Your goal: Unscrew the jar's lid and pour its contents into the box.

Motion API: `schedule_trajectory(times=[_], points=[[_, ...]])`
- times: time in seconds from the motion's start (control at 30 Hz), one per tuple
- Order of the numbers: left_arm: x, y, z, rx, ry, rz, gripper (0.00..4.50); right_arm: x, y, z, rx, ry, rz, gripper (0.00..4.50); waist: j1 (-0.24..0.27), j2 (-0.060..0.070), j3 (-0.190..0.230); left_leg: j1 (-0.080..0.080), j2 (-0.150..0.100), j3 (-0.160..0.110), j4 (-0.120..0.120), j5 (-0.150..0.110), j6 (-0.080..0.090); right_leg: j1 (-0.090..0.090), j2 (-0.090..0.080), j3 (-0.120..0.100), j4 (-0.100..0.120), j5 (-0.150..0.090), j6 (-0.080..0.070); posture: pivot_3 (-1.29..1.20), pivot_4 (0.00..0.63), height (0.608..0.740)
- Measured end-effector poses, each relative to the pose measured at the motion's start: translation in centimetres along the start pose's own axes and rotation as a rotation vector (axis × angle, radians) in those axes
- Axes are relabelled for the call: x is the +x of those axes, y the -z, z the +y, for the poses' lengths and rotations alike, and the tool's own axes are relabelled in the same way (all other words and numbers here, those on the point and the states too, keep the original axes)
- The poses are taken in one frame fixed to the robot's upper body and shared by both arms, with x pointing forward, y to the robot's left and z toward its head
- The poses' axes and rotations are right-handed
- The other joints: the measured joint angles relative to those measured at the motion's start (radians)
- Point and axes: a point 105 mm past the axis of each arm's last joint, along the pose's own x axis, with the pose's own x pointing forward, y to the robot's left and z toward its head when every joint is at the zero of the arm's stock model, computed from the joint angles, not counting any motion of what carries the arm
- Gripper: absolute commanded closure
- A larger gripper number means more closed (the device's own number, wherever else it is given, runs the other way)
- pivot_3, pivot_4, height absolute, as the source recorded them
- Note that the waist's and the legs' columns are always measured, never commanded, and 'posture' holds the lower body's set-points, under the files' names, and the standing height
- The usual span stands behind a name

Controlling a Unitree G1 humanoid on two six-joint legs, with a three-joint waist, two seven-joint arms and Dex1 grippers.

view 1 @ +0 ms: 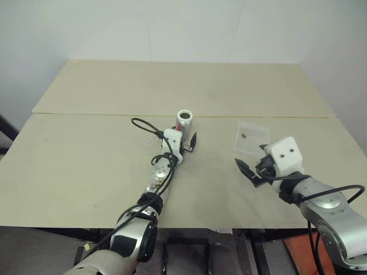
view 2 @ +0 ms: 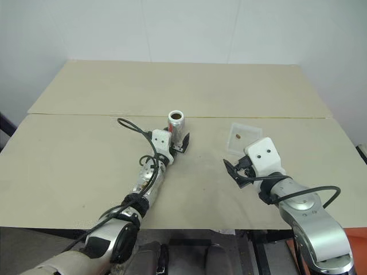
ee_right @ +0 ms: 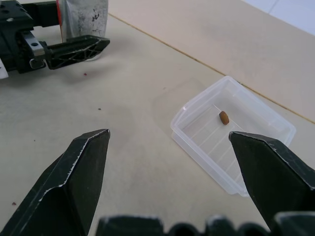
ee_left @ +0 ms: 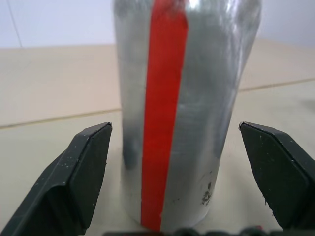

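Right hand (view 1: 252, 170) hangs nearest, low over the front part of the beige worktop (view 1: 86, 166) on the right side, its two black fingers (ee_right: 74, 182) spread wide and gripping nothing; just beyond it lies the shallow square box of clear plastic with rounded corners (ee_right: 231, 132), flat on the worktop, with one small brown pellet (ee_right: 224, 117) resting on its floor; no object stands between this hand and the box. Left hand (view 2: 176, 143) reaches further out toward the middle of the worktop, its black fingers (ee_left: 83, 172) parted to either side of the small upright silvery-grey jar with a red vertical stripe (view 1: 184, 121); in the left wrist view a clear gap shows between each finger and the jar's wall, so the hand stands open around the jar without clamping it. The jar's top is open, its mouth a dark round hole, and it stands upright to the left of the box, apart from it. A black cable (view 1: 144, 126) loops off the left wrist over the worktop beside the jar. Beyond the jar a seam (view 1: 103, 115) crosses the worktop, and behind the far half rises a plain white wall (view 1: 172, 28).
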Motion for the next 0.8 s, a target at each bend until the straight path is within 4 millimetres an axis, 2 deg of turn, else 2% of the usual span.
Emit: schedule_trajectory(times=[0.13, 0.27, 0.37, 0.47, 0.57, 0.6, 0.63, 0.7, 0.8], points=[[-1.3, -0.8, 0.7, 0.012, -0.029, -0.01, 0.02, 0.3, 0.1, 0.0, -0.002, -0.003, -0.002, 0.0, -0.001, 0.0, 0.0, 0.0, 0.0, -0.001, 0.0, 0.0, 0.0, 0.0, 0.0, 0.001, 0.0, 0.0, 0.0, 0.0, 0.15, 0.74], [-3.6, -2.2, 1.6, 0.03, -0.021, 0.009, 0.02, 0.6, 0.2, -0.1, -0.009, -0.01, -0.005, 0.0, -0.003, 0.0, 0.0, 0.001, 0.001, -0.001, 0.0, 0.0, 0.0, -0.001, 0.0, 0.001, 0.001, 0.0, 0.0, 0.0, 0.15, 0.74], [-5.9, -3.4, 2.6, 0.04, -0.004, 0.047, 0.02, 0.7, -0.1, 0.0, -0.02, -0.022, -0.022, 0.0, -0.007, 0.001, 0.0, 0.001, 0.001, -0.002, 0.0, 0.0, 0.0, -0.001, 0.0, 0.002, 0.001, 0.0, 0.0, 0.0, 0.15, 0.74], [-8.9, -5.5, 3.7, 0.089, 0.061, 0.081, 0.02, 0.5, -0.5, -0.2, -0.058, -0.056, -0.036, 0.0, -0.011, 0.001, -0.001, 0.002, 0.002, -0.002, -0.001, 0.0, 0.0, 0.0, 0.0, 0.002, 0.001, 0.0, 0.0, 0.0, 0.15, 0.74], [-12.0, -6.6, 5.1, 0.158, 0.158, 0.138, 0.02, -0.5, -0.7, -1.8, -0.124, -0.078, -0.039, 0.0, -0.009, 0.002, -0.001, 0.003, 0.002, -0.001, -0.001, 0.0, 0.0, 0.0, 0.0, 0.002, 0.0, 0.0, -0.001, 0.0, 0.15, 0.74], [-13.6, -6.9, 5.6, 0.18, 0.227, 0.181, 0.02, -1.2, -0.6, -2.8, -0.172, -0.108, -0.038, 0.0, -0.009, 0.002, -0.001, 0.003, 0.002, 0.0, -0.001, 0.0, 0.0, 0.001, 0.0, 0.002, 0.0, 0.0, -0.001, 0.0, 0.15, 0.74], [-14.4, -7.1, 6.2, 0.189, 0.253, 0.204, 0.02, -1.6, -0.7, -3.7, -0.199, -0.115, -0.036, 0.0, -0.008, 0.002, -0.001, 0.003, 0.002, 0.0, -0.001, 0.0, 0.0, 0.001, 0.0, 0.002, 0.0, 0.0, -0.001, 0.0, 0.15, 0.74], [-15.2, -7.8, 6.8, 0.167, 0.284, 0.201, 0.02, -2.3, -1.0, -5.2, -0.249, -0.143, -0.049, 0.0, -0.005, 0.002, -0.001, 0.006, 0.002, 0.0, -0.001, 0.0, 0.0, 0.004, 0.0, 0.002, -0.001, 0.0, -0.001, 0.0, 0.15, 0.74], [-16.8, -8.6, 7.4, 0.158, 0.372, 0.206, 0.02, -2.9, -1.4, -6.0, -0.333, -0.254, -0.072, 0.0, -0.009, 0.002, -0.001, 0.016, 0.003, 0.002, -0.003, -0.001, 0.0, 0.012, 0.001, 0.002, -0.002, -0.001, -0.003, 0.0, 0.15, 0.74]])
